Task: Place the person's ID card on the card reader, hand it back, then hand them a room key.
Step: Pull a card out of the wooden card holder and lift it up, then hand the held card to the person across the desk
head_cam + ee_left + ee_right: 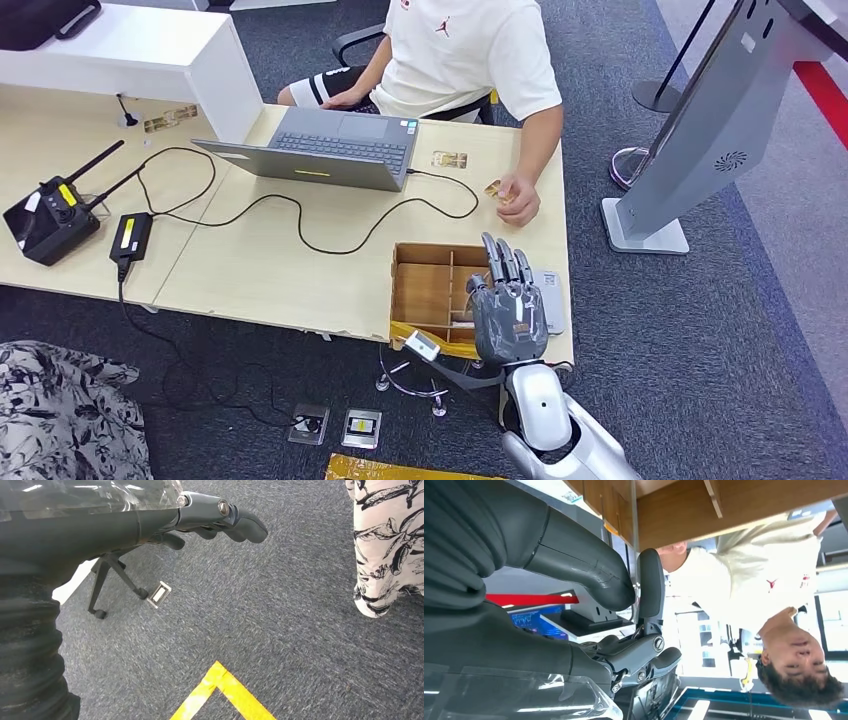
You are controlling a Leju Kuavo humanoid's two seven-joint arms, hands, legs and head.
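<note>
Silver forearm [545, 405] gleams smooth and rounded, leading to a grey right hand [510, 315] with dark fingers; the left hand [220, 520] shows a round screw, ribbed black cover behind.

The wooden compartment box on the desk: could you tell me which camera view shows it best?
The head view shows the wooden box best: from above, its dividers and its place at the desk's near edge are plain, with the right hand raised over its right side. The right wrist view gives a close, turned glimpse of its wooden walls. The left wrist view looks at carpet.
</note>
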